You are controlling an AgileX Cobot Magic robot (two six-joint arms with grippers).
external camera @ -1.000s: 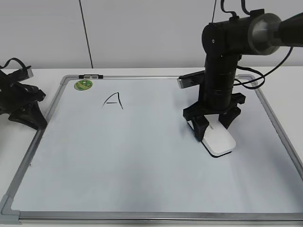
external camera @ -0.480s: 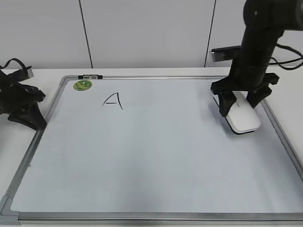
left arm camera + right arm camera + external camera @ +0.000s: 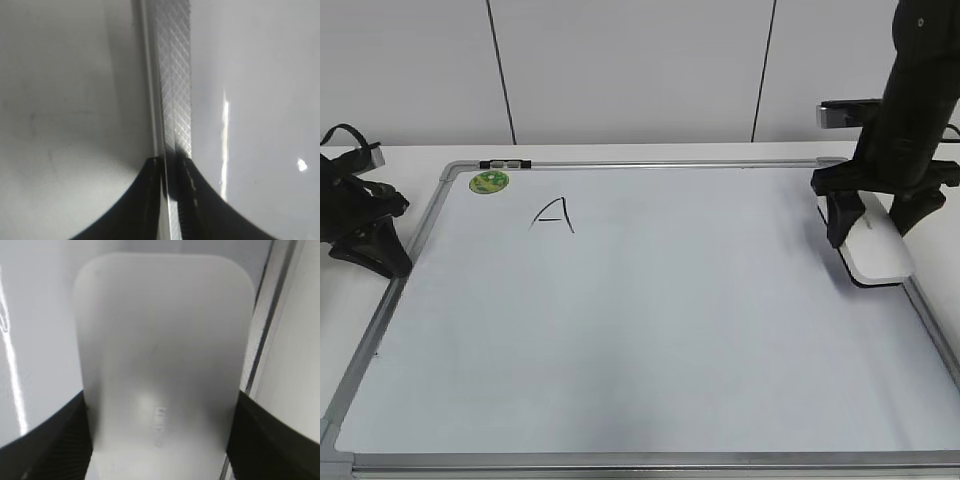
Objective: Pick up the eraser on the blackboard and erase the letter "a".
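Exterior view first: the blackboard [image 3: 640,330] fills most of the white worktop [image 3: 410,155], and honestly it looks pretty clean from my seat. The only writing I can spot is an angular capital A [image 3: 552,214] near the green sticker [image 3: 488,182] in the top-left corner. No lowercase letter "a" shows anywhere on the visible board, so I'd guess the wiping part is done, or it's hidden somewhere I can't see.

The right end effector [image 3: 875,225] sits at the board's right edge, clamped on the eraser [image 3: 876,252], which overlaps the silver frame [image 3: 920,300]. My right wrist view agrees: the white block [image 3: 162,360] fills the picture with a dark finger [image 3: 45,440] hugging each side.

The left end effector [image 3: 172,162] is parked at the board's left edge, jaws together, with the silver frame pinched between them.

What's probably left is just setting the eraser down.
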